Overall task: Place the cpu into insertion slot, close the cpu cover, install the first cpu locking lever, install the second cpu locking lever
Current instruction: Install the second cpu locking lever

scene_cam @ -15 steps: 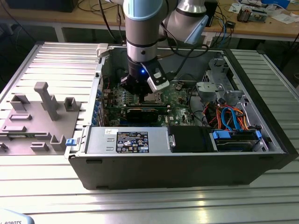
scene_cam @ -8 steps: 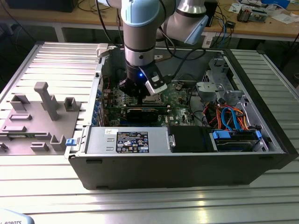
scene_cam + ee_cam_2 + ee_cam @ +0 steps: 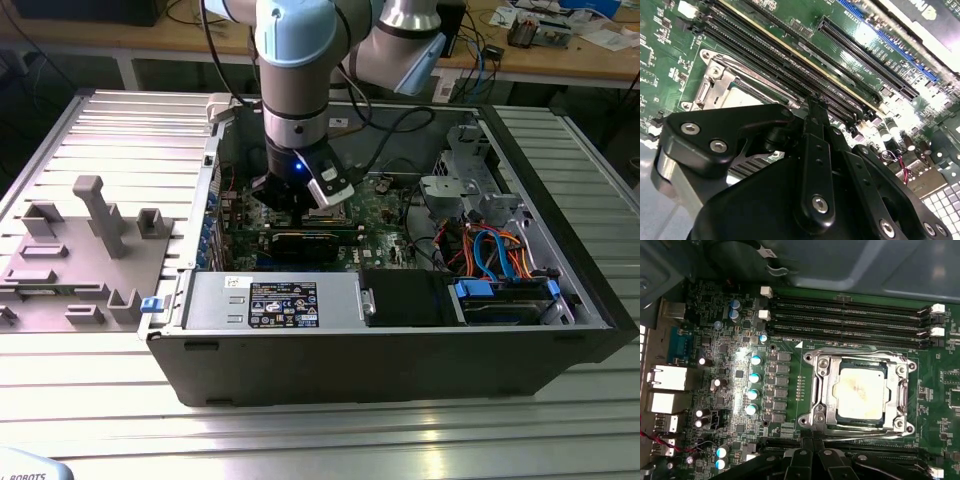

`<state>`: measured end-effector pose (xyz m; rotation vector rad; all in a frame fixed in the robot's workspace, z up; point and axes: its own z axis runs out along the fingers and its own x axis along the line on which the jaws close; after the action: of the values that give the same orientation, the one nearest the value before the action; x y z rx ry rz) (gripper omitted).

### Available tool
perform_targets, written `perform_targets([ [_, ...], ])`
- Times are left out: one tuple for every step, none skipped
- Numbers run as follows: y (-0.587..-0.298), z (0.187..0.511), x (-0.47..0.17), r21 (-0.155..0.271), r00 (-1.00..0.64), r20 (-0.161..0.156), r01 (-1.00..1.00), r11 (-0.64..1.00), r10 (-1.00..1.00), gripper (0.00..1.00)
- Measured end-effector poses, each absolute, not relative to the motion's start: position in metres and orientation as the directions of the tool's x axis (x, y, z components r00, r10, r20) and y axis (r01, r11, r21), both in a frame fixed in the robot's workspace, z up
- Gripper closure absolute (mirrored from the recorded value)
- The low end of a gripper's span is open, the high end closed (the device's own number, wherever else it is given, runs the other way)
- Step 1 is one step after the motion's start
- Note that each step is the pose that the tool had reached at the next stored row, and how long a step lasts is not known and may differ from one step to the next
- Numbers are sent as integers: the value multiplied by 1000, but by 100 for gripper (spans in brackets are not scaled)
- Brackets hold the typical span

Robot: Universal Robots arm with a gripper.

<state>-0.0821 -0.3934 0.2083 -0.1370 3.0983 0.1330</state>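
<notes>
In the first wrist view the cpu (image 3: pixel 860 392) lies flat in the insertion slot (image 3: pixel 809 419) on the green board, its pale face showing through the window of the cpu cover (image 3: pixel 821 390). The silvery cover is folded down over it. Thin metal levers (image 3: pixel 860 351) run along two sides of the frame. My gripper (image 3: pixel 813 442) hangs just beside the socket's edge with its fingertips pressed together and nothing between them. The second wrist view has the gripper (image 3: pixel 812 107) next to the cover (image 3: pixel 715 87). In the exterior view the gripper (image 3: pixel 298 205) is low inside the open computer case.
Black memory slots (image 3: pixel 850 315) border the socket, and long black card slots (image 3: pixel 865 55) lie farther off. A grey power-supply box (image 3: pixel 270 300) sits at the case front; orange, red and blue cables (image 3: pixel 495 250) sit in the case's right part in the exterior view. A grey fixture tray (image 3: pixel 80 250) stands outside the case.
</notes>
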Motion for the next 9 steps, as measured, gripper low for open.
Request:
perform_targets([
  [-393,208,-82,84,-995,-41,-94,992,-90,89],
  [-392,207,-82,85,-994,-41,-100,991,-97,89],
  [-391,206,-82,86,-994,-41,-107,991,-104,89],
  [-391,206,-82,86,-993,-41,-113,990,-110,89],
  [-390,206,-82,87,-993,-41,-117,989,-113,89],
  [-390,205,-83,89,-992,-41,-122,989,-119,89],
  [-390,205,-83,90,-991,-42,-127,988,-124,89],
  [-389,205,-83,94,-990,-42,-135,986,-132,89],
  [-389,205,-84,97,-990,-43,-141,985,-137,89],
])
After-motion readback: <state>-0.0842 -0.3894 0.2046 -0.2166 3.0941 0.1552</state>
